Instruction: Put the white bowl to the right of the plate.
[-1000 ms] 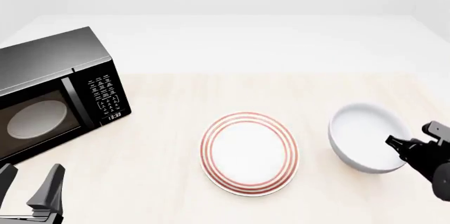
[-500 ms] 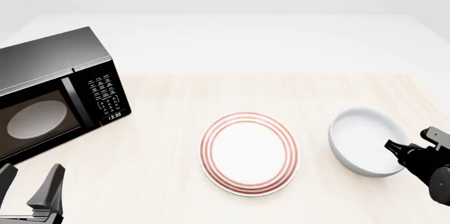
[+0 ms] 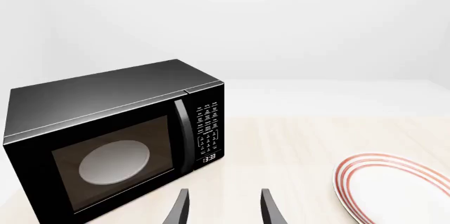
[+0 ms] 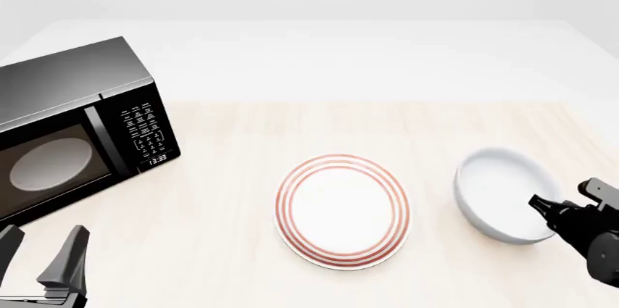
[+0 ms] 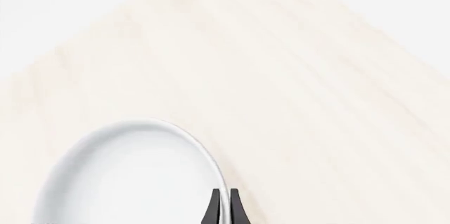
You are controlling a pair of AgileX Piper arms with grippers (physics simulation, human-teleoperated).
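Note:
The white bowl [image 4: 503, 190] is to the right of the red-ringed plate [image 4: 341, 210], a small gap apart, on the light wooden table [image 4: 242, 177]. My right gripper [image 4: 544, 207] is shut on the bowl's right-hand rim. In the right wrist view the two fingers [image 5: 215, 208] pinch the rim of the white bowl [image 5: 126, 176] between them. My left gripper [image 4: 39, 254] is open and empty at the near left corner, far from both. In the left wrist view the left gripper [image 3: 223, 209] points between the microwave and the plate [image 3: 393, 187].
A black microwave [image 4: 72, 130] stands at the left side of the table, door shut, and fills much of the left wrist view as the microwave [image 3: 119, 139]. The table's right edge lies close behind the bowl.
The bowl and my right gripper have shifted slightly down and toward the near edge. The left arm, plate and microwave have not moved.

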